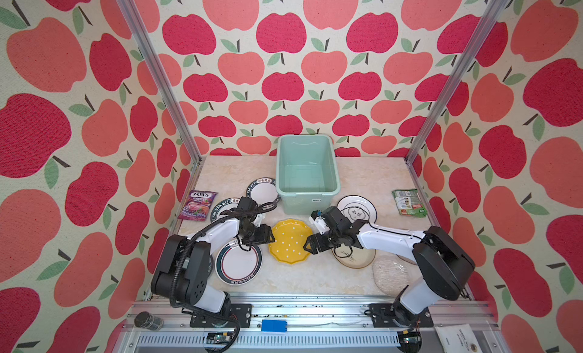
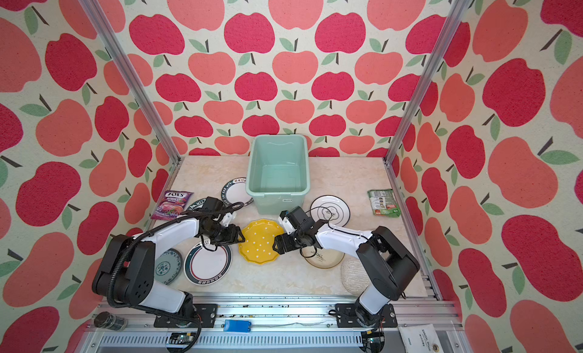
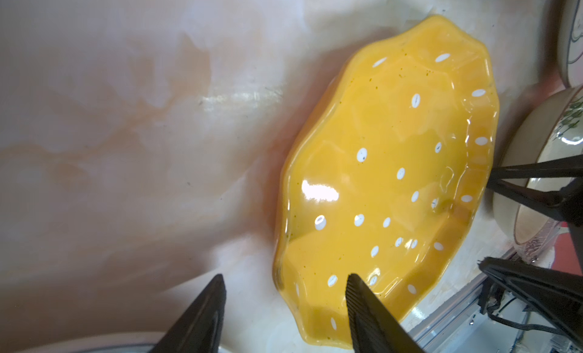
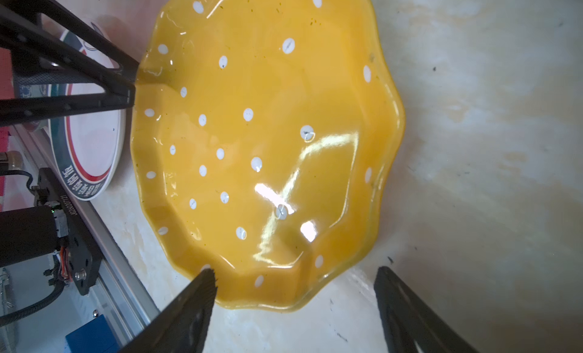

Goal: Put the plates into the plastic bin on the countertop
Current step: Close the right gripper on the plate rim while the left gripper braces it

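Yellow plate (image 1: pixel 290 241) on bench (image 1: pixel 303 282), just in front of bin (image 1: pixel 307 199), btwn both arms. L jaws apart, straddling its rim, not clamped. R jaws wide apart at opp. rim.

Yellow plate (image 1: pixel 291 241) has white dots; bin (image 1: pixel 306 152) mint-green.

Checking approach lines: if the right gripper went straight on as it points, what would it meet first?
Likely the yellow plate; the right gripper's open jaws straddle its near rim, height unclear.
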`<state>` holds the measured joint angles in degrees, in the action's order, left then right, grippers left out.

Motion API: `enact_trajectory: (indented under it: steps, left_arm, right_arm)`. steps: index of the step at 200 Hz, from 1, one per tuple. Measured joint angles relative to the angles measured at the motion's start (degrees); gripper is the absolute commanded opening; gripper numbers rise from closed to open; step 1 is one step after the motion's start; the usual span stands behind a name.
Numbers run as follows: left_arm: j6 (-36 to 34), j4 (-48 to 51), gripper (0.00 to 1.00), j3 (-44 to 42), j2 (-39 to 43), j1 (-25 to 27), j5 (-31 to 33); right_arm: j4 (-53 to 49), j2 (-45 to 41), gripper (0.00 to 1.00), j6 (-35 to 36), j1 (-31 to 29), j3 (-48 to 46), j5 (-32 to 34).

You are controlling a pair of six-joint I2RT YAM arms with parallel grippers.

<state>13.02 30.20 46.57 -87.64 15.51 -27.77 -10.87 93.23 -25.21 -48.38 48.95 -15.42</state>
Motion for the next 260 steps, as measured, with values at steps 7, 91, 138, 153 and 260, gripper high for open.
enact_trajectory:
  steps: [7,91,138,153,260]
  left_arm:
    - [-0.3,0.0,0.49,0.4,-1.0,0.0,-0.5]
    - [-0.8,0.0,0.26,2.0,-4.2,0.1,-2.7]
    - [-0.6,0.8,0.15,2.0,-4.2,0.1,-2.2]
    - [-0.6,0.9,0.11,1.9,-4.2,0.0,-1.9]
    - [0.9,0.4,0.00,0.1,-2.6,-0.2,-1.8]
  right_arm:
    - [0.0,0.7,0.82,0.0,0.0,0.3,-0.4]
    - [-0.1,2.7,0.79,0.1,-0.1,1.8,-3.7]
    - [0.0,2.4,0.73,0.0,-0.1,1.6,-3.6]
    - [0.0,2.2,0.72,0.0,-0.1,1.3,-3.5]
    - [0.9,-3.3,0.68,-0.5,-1.5,-2.1,-2.9]
